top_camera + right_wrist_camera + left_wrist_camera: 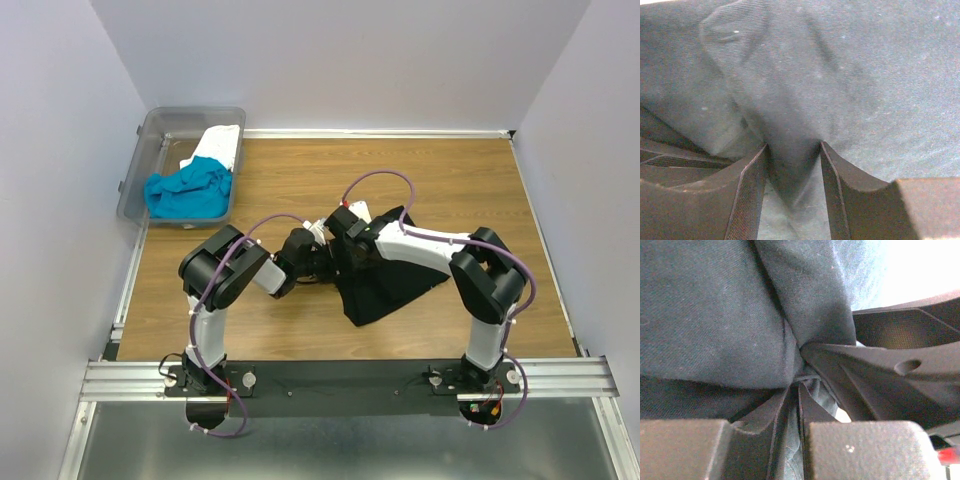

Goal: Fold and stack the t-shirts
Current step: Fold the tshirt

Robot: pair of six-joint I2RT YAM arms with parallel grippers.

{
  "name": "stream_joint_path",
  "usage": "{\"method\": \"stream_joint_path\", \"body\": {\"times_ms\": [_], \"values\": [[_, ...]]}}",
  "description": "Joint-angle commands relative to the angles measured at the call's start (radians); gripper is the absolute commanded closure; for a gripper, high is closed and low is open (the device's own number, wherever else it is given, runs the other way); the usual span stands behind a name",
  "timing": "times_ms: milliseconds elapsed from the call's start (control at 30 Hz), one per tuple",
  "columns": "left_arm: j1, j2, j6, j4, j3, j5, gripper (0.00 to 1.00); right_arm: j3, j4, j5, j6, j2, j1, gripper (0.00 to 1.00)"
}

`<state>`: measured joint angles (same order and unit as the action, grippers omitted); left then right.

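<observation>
while left claw [796,387] pinches thin fold, jaws narrow, and right claw [792,150] straddles thick fold, jaws half-wide, black t-shirt [395,288] lies crumpled mid-surface [290,180]: raise both together, pull edge taut, lay flat, avoid bunching.

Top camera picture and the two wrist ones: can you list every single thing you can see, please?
black t-shirt: 1, black, crumpled mid-table
turquoise t-shirt: 1, turquoise-blue, in the bin, near end
white t-shirt: 1, white, in the bin, behind the turquoise one
bin: 1, clear plastic, table's far left corner
table: 1, brown wood
rail: 1, silver metal, near edge
cables: 2, purple, along the arms
left arm: 1, black and white, near left
right arm: 1, black and white, near right
left gripper: 1, black, pinching the black t-shirt
right gripper: 1, black, half open around a fold of the black t-shirt
</observation>
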<state>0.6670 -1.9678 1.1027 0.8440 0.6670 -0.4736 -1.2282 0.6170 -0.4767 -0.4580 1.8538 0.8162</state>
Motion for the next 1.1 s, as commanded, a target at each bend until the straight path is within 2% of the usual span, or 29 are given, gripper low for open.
{"method": "stream_joint_path", "body": {"times_ms": [0, 167, 200, 267, 300, 367, 400, 433, 1067], "values": [[-0.009, -0.036, -0.007, -0.002, -0.029, -0.025, 0.80, -0.051, 0.050, -0.065, -0.022, 0.039, 0.031, 0.46], [-0.017, -0.039, -0.010, 0.003, -0.029, -0.034, 0.80, -0.056, 0.059, -0.080, -0.039, 0.056, 0.037, 0.47], [-0.018, -0.040, -0.010, 0.006, -0.027, -0.036, 0.80, -0.056, 0.061, -0.082, -0.042, 0.058, 0.037, 0.51], [-0.020, -0.043, -0.012, 0.006, -0.027, -0.040, 0.80, -0.060, 0.066, -0.079, -0.041, 0.056, 0.037, 0.65], [-0.020, -0.045, -0.014, 0.009, -0.026, -0.040, 0.80, -0.062, 0.069, -0.073, -0.039, 0.050, 0.038, 0.82], [-0.020, -0.051, -0.014, 0.010, -0.024, -0.046, 0.80, -0.070, 0.073, -0.063, -0.030, 0.038, 0.038, 0.99], [-0.020, -0.052, -0.014, 0.013, -0.023, -0.048, 0.82, -0.071, 0.076, -0.062, -0.027, 0.033, 0.040, 1.00], [-0.021, -0.054, -0.012, 0.017, -0.021, -0.049, 0.88, -0.074, 0.079, -0.051, -0.024, 0.030, 0.040, 0.99], [-0.020, -0.083, 0.019, 0.075, -0.017, -0.068, 0.88, -0.169, 0.214, -0.039, -0.059, -0.013, 0.060, 1.00]]}}
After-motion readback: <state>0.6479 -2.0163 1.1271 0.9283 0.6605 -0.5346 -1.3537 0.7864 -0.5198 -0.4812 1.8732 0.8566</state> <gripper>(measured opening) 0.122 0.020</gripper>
